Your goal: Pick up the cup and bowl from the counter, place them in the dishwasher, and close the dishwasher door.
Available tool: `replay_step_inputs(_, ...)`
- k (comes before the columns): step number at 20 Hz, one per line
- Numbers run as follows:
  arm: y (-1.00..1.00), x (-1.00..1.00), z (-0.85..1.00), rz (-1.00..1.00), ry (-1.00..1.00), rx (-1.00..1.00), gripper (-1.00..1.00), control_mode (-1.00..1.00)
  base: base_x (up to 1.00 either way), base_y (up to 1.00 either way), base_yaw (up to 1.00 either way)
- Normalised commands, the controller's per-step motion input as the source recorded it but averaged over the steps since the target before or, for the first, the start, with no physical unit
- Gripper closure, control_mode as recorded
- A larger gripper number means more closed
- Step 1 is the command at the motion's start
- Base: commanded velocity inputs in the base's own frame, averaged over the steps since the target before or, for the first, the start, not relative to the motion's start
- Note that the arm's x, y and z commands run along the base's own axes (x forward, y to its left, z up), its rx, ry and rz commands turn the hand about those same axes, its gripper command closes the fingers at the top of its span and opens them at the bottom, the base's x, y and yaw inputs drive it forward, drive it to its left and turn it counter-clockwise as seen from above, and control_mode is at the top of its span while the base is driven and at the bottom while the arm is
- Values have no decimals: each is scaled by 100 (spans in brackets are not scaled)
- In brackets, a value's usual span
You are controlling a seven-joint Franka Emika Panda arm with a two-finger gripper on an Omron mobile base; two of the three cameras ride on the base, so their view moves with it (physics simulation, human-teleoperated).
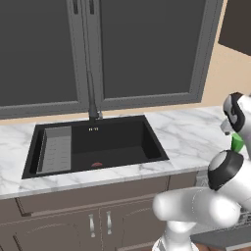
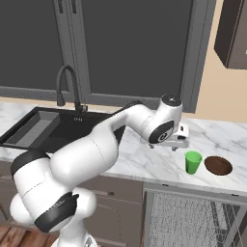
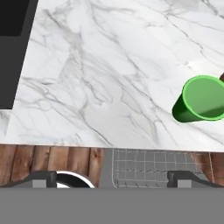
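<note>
Hovering above the white marble counter (image 2: 144,166), the gripper (image 2: 177,143) hangs with its jaws spread wide and nothing between them. In the right base view the green cup (image 2: 193,162) stands upright just beyond and below the gripper, with the brown bowl (image 2: 218,165) close on the cup's far side, both near the counter's front edge. In the hand view the cup (image 3: 199,99) sits off to one side, well away from the line between the two dark fingertips (image 3: 41,178), and part of it runs out of the picture. Below the counter edge, the wire racks of the open dishwasher (image 2: 193,219) lie almost directly under the gripper. The black sink (image 1: 95,145) is well to the left of the arm's working spot.

Risks, as a judgement: because the cup is off-centre, a straight descent would land a finger on its rim and tip it, or push it into the bowl. Both sit near the edge, so a sideways nudge could send either one over, down onto the open rack.
</note>
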Motion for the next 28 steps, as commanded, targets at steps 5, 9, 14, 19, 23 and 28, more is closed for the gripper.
replay_step_inputs(5,-30,2,-33,0,0,0,-100,-100,0,0,0)
replay_step_inputs(9,-33,16,-30,0,0,0,-100,-100,0,0,0)
replay_step_inputs(14,-33,44,-28,0,0,0,-100,-100,0,0,0)
replay_step_inputs(19,-25,44,-19,0,0,0,-100,-100,0,0,0)
replay_step_inputs(23,-29,35,-18,0,0,0,-100,-100,0,0,0)
replay_step_inputs(28,-31,32,-22,0,0,0,-100,-100,0,0,0)
